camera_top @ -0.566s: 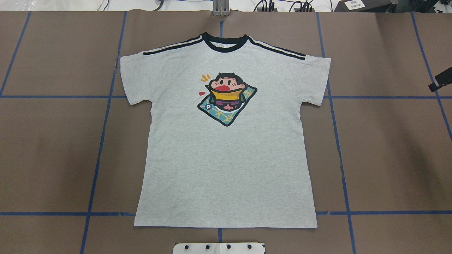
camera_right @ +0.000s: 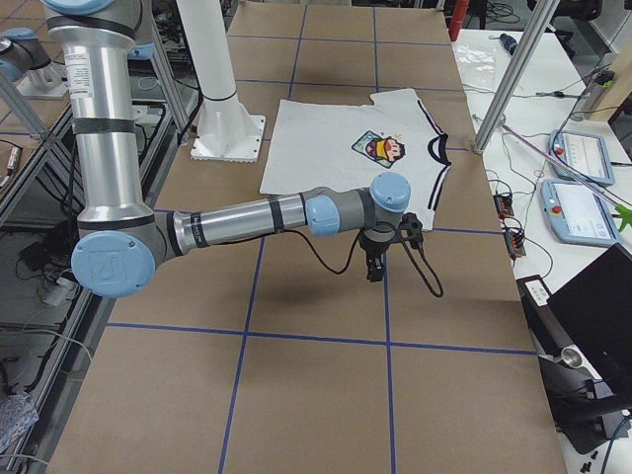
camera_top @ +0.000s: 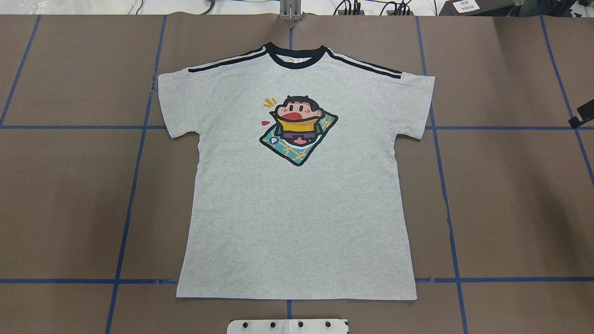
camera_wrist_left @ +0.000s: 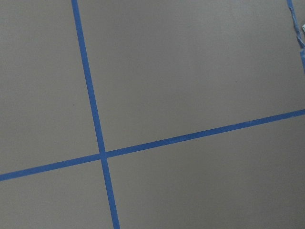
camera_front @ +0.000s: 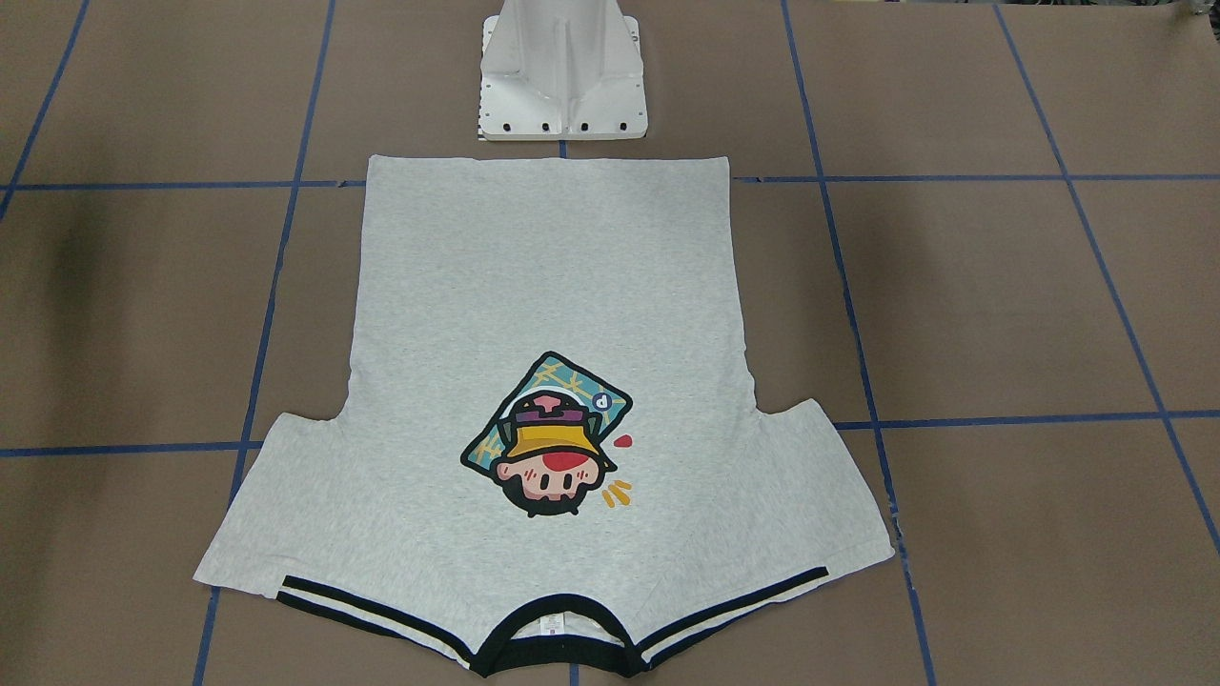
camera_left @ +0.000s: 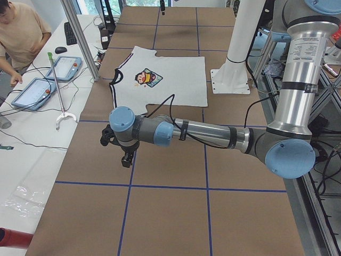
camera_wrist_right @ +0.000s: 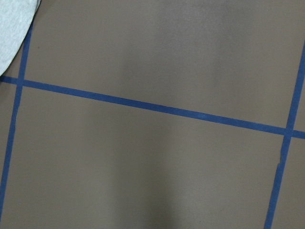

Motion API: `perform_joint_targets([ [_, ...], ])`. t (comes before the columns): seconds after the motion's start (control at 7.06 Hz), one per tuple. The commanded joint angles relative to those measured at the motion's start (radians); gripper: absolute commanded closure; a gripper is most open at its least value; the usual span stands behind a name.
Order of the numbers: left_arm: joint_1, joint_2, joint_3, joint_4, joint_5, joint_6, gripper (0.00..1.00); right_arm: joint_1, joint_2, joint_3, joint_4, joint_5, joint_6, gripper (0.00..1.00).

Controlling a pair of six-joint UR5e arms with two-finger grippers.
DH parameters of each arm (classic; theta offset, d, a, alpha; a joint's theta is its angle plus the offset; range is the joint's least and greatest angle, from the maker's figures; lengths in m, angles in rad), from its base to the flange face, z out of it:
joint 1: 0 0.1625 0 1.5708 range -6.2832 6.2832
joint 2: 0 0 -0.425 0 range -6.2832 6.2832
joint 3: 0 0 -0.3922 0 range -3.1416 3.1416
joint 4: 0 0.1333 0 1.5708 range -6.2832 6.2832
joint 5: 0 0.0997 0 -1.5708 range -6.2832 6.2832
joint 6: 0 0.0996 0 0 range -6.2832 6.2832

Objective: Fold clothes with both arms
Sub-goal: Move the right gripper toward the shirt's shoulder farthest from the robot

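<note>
The light grey T-shirt [camera_top: 297, 208] lies flat and spread out, front up, in the middle of the table; its black collar [camera_top: 293, 60] is at the far side and the cartoon print [camera_top: 298, 130] is on the chest. It also shows in the front-facing view [camera_front: 543, 286], and one sleeve edge shows in the right wrist view [camera_wrist_right: 12, 24]. My left gripper [camera_left: 125, 160] hangs over bare table well to the shirt's left; I cannot tell whether it is open. My right gripper [camera_right: 373, 269] hangs over bare table to the shirt's right. Only a black tip [camera_top: 583, 116] shows overhead, state unclear.
The brown table [camera_top: 69, 208] carries a grid of blue tape lines [camera_wrist_left: 100, 152]. The white pedestal base [camera_front: 562, 76] stands just on the near side of the shirt's hem. An operator [camera_left: 21, 37] and control tablets [camera_left: 48, 80] are at the table's far side.
In the overhead view the black tip of my right gripper has slid further right and slightly down, towards the frame's edge. The shirt has not moved.
</note>
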Motion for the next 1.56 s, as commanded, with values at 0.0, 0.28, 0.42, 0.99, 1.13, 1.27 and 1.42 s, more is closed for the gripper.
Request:
perform_joint_targets([
  [0.0,0.001,0.022,-0.033,-0.006,-0.005,0.001,0.00,-0.031,0.011,0.009,0.032,0.014,0.016,0.00],
  [0.28,0.002,0.022,-0.047,-0.006,-0.008,0.000,0.00,-0.166,0.121,-0.084,0.226,-0.051,0.300,0.00],
  [0.42,0.001,0.024,-0.047,-0.006,-0.001,0.000,0.00,-0.239,0.189,-0.171,0.354,-0.120,0.466,0.00],
  [0.99,0.001,0.033,-0.059,-0.006,-0.002,-0.004,0.00,-0.362,0.476,-0.591,0.719,-0.425,0.844,0.01],
  [1.13,0.001,0.037,-0.065,-0.006,-0.001,-0.003,0.00,-0.390,0.491,-0.620,0.728,-0.505,0.855,0.01],
  [1.27,0.001,0.039,-0.067,-0.006,-0.002,-0.003,0.00,-0.393,0.513,-0.682,0.795,-0.558,0.916,0.01],
  [1.42,0.001,0.048,-0.079,-0.006,-0.004,-0.003,0.00,-0.402,0.566,-0.756,0.832,-0.564,1.058,0.02],
])
